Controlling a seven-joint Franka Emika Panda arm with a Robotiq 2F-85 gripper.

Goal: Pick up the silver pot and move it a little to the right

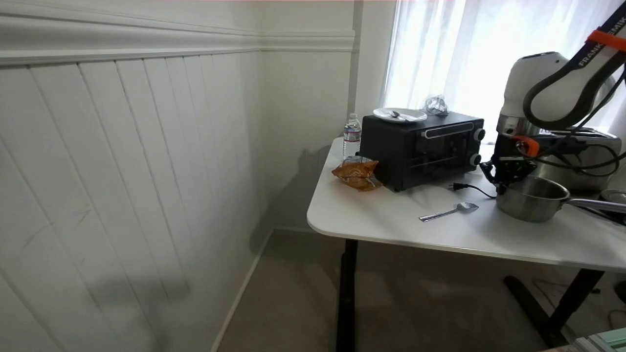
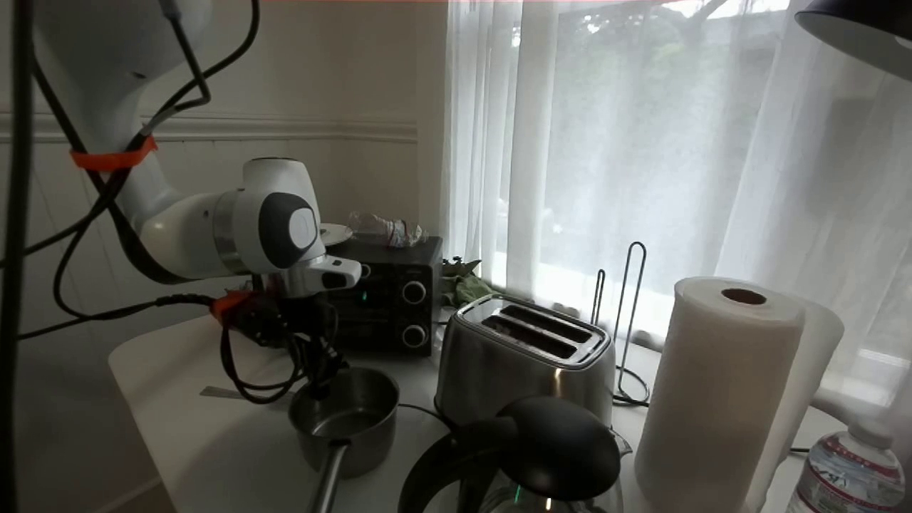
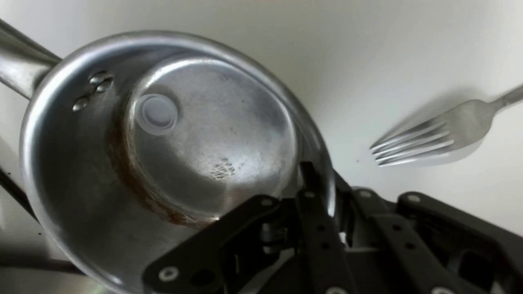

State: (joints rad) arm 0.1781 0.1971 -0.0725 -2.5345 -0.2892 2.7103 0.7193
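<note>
the silver pot (image 1: 529, 206) looks to be sitting upright on the bench (image 1: 376, 215), near the silver toaster (image 2: 513, 367) with a bit of gap between them in an exterior view. the tool (image 3: 325, 180) is clamped on its rim: the wrist view has one finger (image 3: 309, 176) inside the pot, the other outside, metal pinched between, roughly across from the handle (image 1: 599, 204). inside there's a small round translucent cap-looking thing (image 3: 157, 114) lying on the pot floor, plus a brown stain (image 3: 137, 192) round part of the bottom edge. near the pot lies a fork (image 3: 470, 124), tines pointing toward it. further out is the black toaster oven (image 1: 386, 146) with a white plate (image 1: 416, 116) on top, then an orange bag (image 1: 359, 177) and a water bottle (image 1: 352, 134). on the toaster's other side there's a black-lidded carafe (image 2: 563, 449) and a fat paper towel roll (image 2: 716, 406).
</note>
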